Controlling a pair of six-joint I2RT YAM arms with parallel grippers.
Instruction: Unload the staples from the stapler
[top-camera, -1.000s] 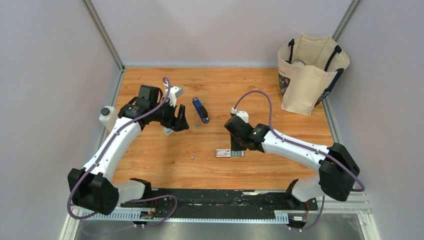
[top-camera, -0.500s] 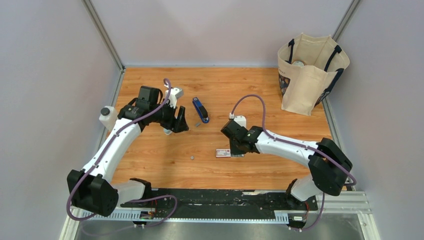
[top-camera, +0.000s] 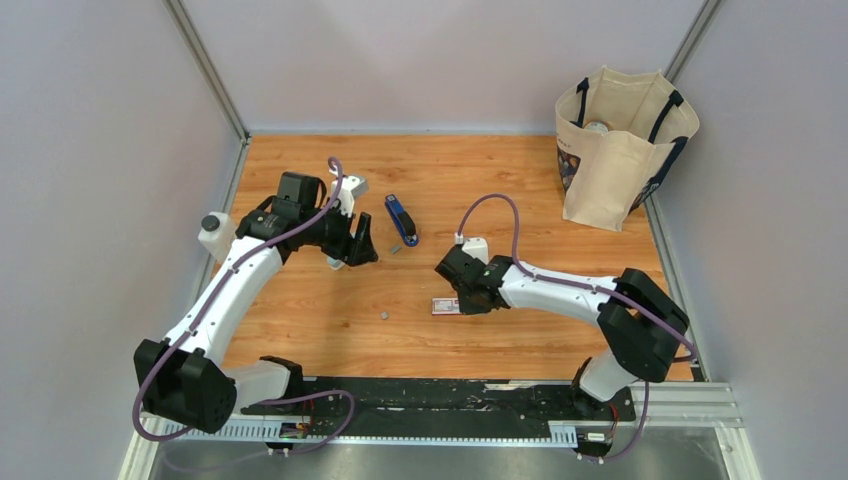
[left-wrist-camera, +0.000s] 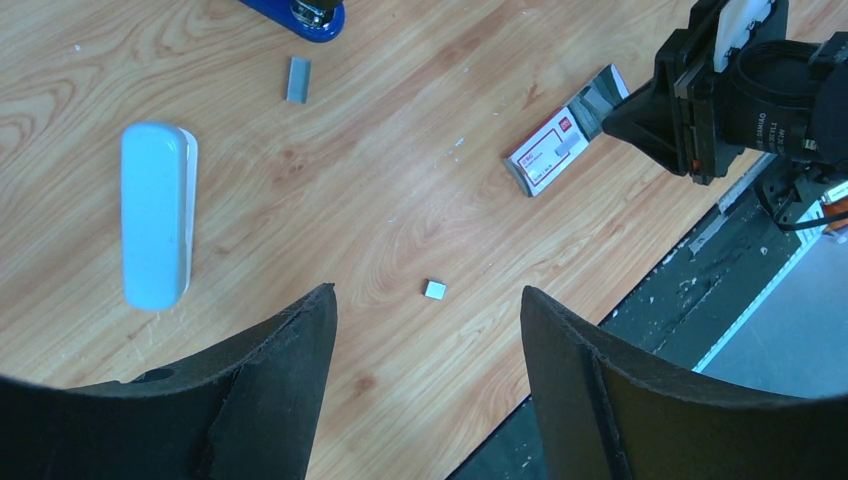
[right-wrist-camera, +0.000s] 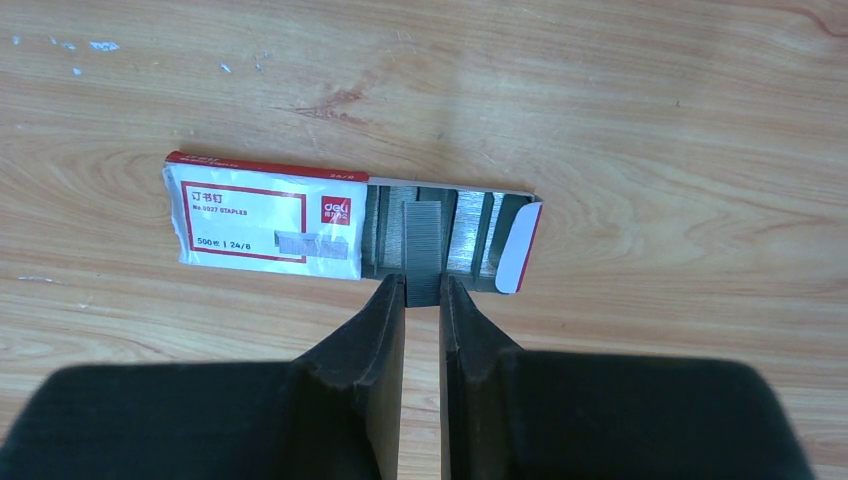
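The blue stapler (top-camera: 401, 219) lies on the wooden table behind centre; its end shows at the top of the left wrist view (left-wrist-camera: 300, 14). A short silver staple strip (left-wrist-camera: 298, 79) lies just beside it, and a tiny staple bit (left-wrist-camera: 435, 290) lies nearer the front. My left gripper (top-camera: 350, 250) hangs open and empty above the table, left of the stapler. My right gripper (right-wrist-camera: 423, 285) is shut on a grey strip of staples (right-wrist-camera: 422, 235) at the open grey tray of the red-and-white box (right-wrist-camera: 265, 218).
A light blue oblong piece (left-wrist-camera: 155, 215) lies below my left gripper. A white bottle (top-camera: 213, 235) stands at the left edge. A canvas tote bag (top-camera: 620, 145) stands at the back right. The black base rail (top-camera: 440, 395) runs along the front.
My right arm has lowered its gripper at the box. The left arm and the stapler have not moved.
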